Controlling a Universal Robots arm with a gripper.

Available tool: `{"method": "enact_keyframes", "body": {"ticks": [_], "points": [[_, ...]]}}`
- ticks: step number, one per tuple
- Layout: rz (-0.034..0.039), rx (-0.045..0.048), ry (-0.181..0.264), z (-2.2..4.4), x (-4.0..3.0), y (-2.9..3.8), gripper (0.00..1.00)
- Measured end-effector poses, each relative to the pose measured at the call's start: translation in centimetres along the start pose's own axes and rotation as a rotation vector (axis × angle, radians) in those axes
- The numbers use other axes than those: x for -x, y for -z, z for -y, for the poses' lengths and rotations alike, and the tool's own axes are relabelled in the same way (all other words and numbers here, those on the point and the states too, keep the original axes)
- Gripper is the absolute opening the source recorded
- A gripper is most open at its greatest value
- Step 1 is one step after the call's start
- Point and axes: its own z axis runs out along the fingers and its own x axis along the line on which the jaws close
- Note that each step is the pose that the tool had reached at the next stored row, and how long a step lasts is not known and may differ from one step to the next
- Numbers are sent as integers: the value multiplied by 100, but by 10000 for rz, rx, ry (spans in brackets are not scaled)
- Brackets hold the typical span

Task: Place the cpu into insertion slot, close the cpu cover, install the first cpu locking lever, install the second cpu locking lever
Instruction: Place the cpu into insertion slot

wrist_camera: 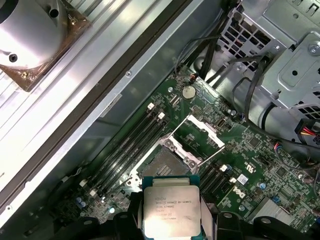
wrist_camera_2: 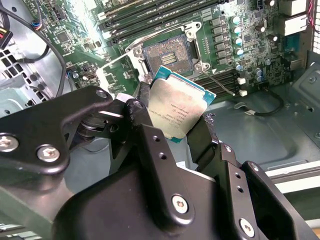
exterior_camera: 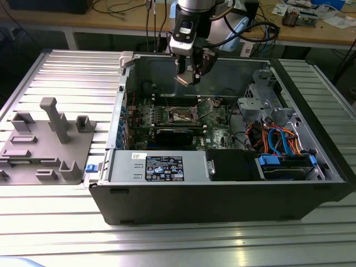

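My gripper [exterior_camera: 188, 71] hangs above the open computer case, shut on the cpu [exterior_camera: 183, 79], a flat square chip with a dull silver top. In the second wrist view the cpu [wrist_camera_2: 177, 112] sits tilted between the black fingers [wrist_camera_2: 142, 102]. The insertion slot [exterior_camera: 181, 115] lies open on the green board below it, its contact field bare [wrist_camera_2: 167, 52] [wrist_camera: 162, 162]. The cpu cover [wrist_camera: 200, 132] stands swung up beside the slot, as does a thin locking lever [wrist_camera: 214, 152]. The cpu [wrist_camera: 171, 205] hovers a little short of the slot in the first wrist view.
A long black card [exterior_camera: 175, 134] lies just in front of the slot. Memory slots [wrist_camera: 130, 145] run beside it. A metal drive cage [exterior_camera: 267, 100] and coloured cables [exterior_camera: 278, 139] stand at the exterior view's right. The case walls [exterior_camera: 119, 105] ring the board. A grey fixture [exterior_camera: 47, 139] sits outside.
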Motion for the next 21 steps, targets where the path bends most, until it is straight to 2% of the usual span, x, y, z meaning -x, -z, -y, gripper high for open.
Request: {"method": "enact_keyframes", "body": {"ticks": [21], "points": [[46, 14, -752, 0, 0, -1, 55]]}}
